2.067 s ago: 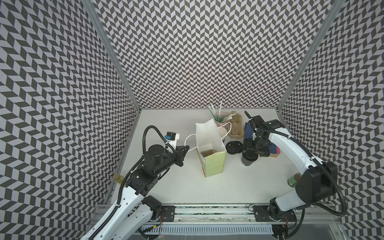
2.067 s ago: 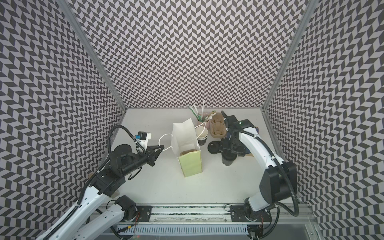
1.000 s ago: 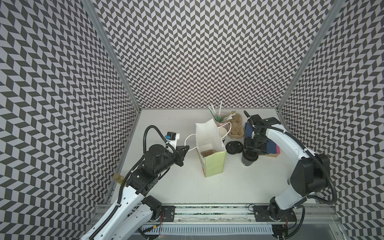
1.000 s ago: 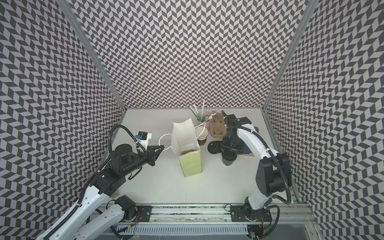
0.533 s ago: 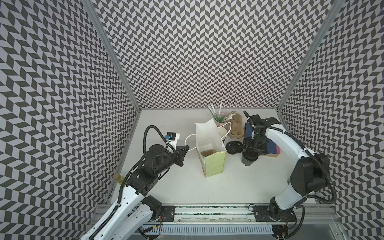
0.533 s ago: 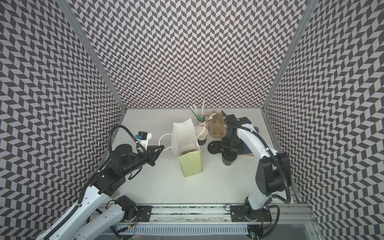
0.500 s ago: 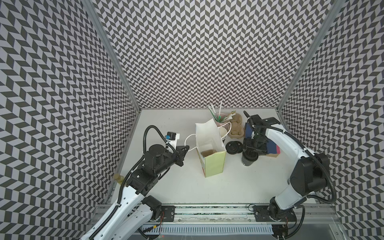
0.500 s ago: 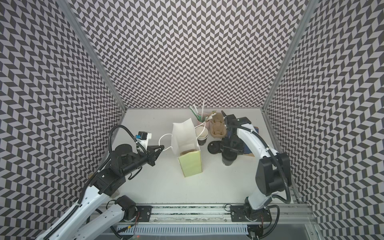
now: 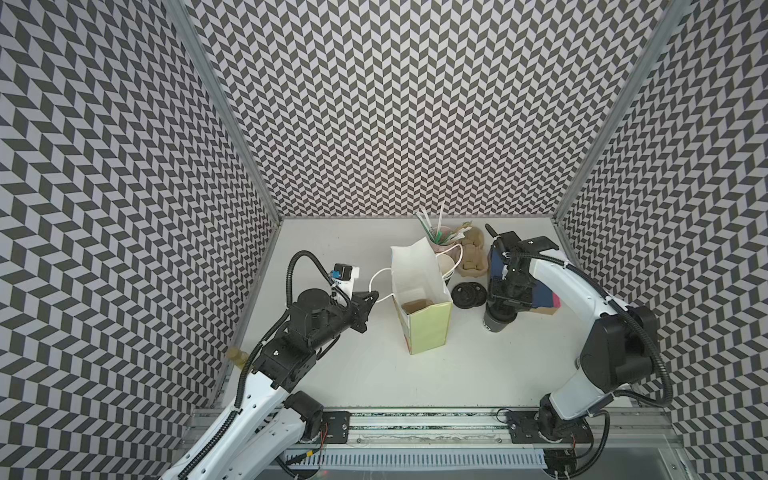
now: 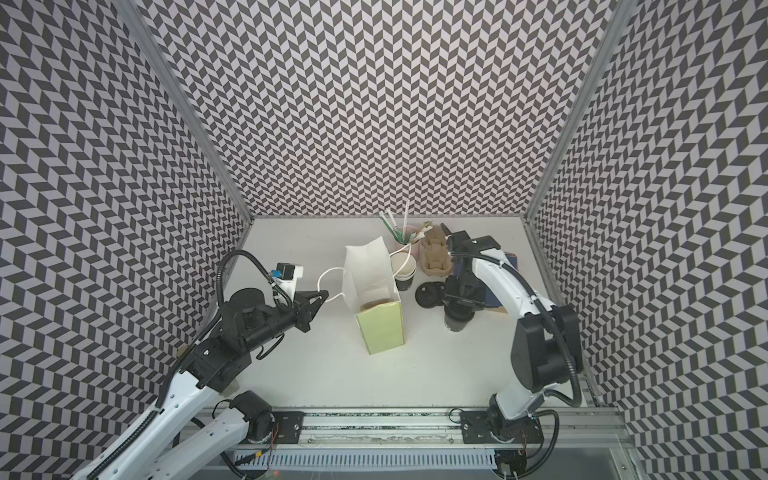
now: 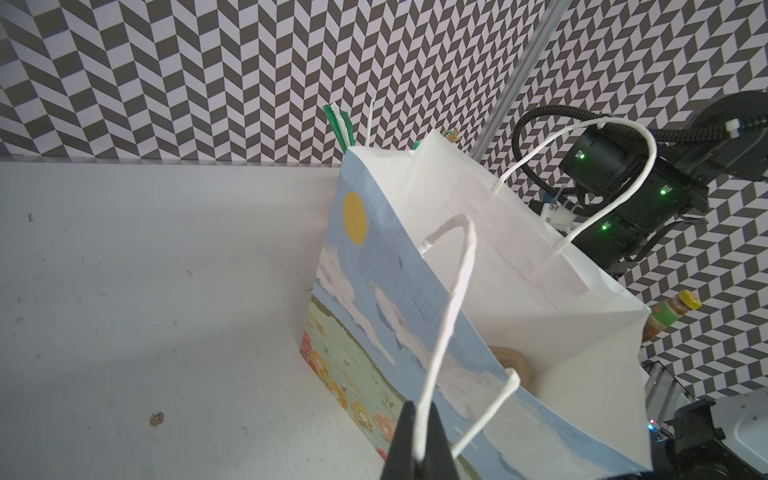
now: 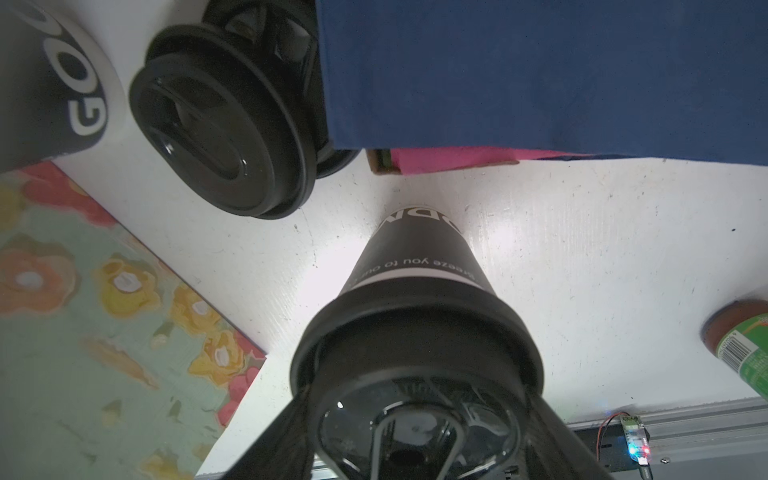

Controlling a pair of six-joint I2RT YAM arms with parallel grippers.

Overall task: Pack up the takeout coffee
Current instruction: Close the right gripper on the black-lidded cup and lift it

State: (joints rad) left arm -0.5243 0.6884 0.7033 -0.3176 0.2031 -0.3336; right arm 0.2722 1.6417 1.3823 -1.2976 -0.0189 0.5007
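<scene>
Well, "you to our" cup (image 12: 415, 266) between right fingers (image 12: 286, 432), grip unclear; left gripper (image 11: 420, 419) tight on handle (image 11: 451, 299).

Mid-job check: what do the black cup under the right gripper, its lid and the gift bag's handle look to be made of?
Takeout cup: looks like paper, matte black, with printed white lettering and a white band.
Its lid: probably moulded plastic, going by the smooth black surface, glossy highlights and stepped rim.
Gift bag handle: looks like twisted white paper cord, as spiral ridges run along it.

The coffee cup (image 12: 415, 266) is matt black paper, its lid (image 12: 415, 328) glossy plastic; the bag (image 11: 374, 299) is matt printed paper.
</scene>
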